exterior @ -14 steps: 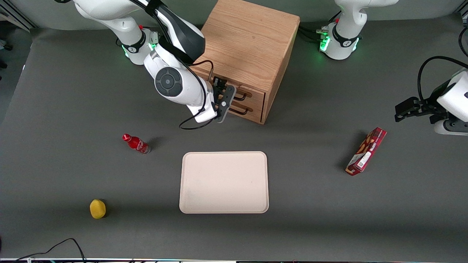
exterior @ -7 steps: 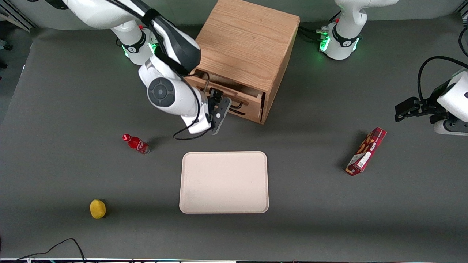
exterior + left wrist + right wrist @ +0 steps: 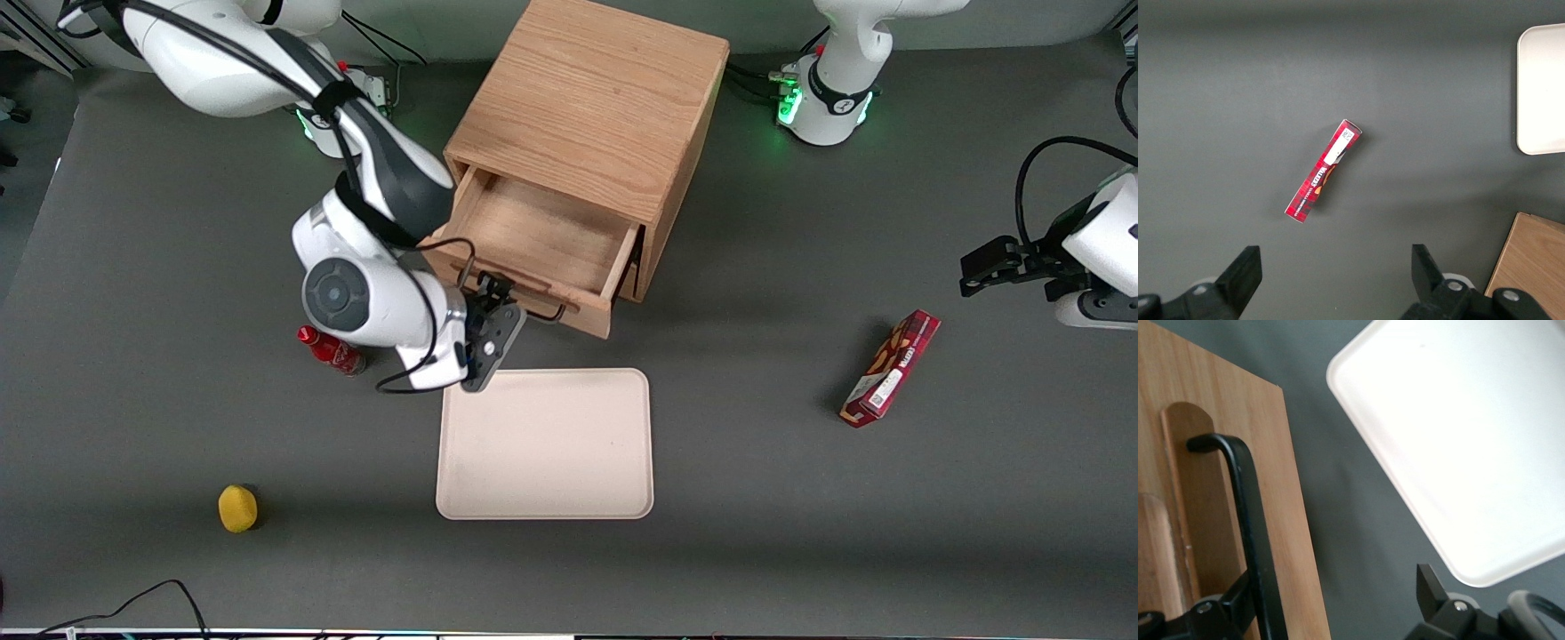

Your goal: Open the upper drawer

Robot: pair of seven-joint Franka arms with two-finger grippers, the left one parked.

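The upper drawer [image 3: 533, 233] is pulled well out of the oak cabinet [image 3: 587, 107], and its bare wooden inside shows. Its front panel [image 3: 1218, 487] carries the long black wire handle [image 3: 540, 308], which also shows in the right wrist view [image 3: 1248, 513]. My right gripper [image 3: 492, 327] is at the working arm's end of that handle, just nearer the front camera than the drawer front. In the right wrist view the gripper [image 3: 1335, 587] is open, with one finger [image 3: 1231, 603] against the handle bar and the other [image 3: 1429, 587] over the grey table. The lower drawer is hidden under the upper one.
A cream tray [image 3: 544, 443] lies just nearer the camera than the drawer; its corner shows in the right wrist view [image 3: 1458, 453]. A red bottle [image 3: 331, 349] lies beside my wrist. A yellow object [image 3: 237, 508] sits near the front edge. A red box [image 3: 891, 367] lies toward the parked arm's end.
The upper drawer went from shut to pulled far out toward the front camera. My right gripper moved with the handle toward the tray.
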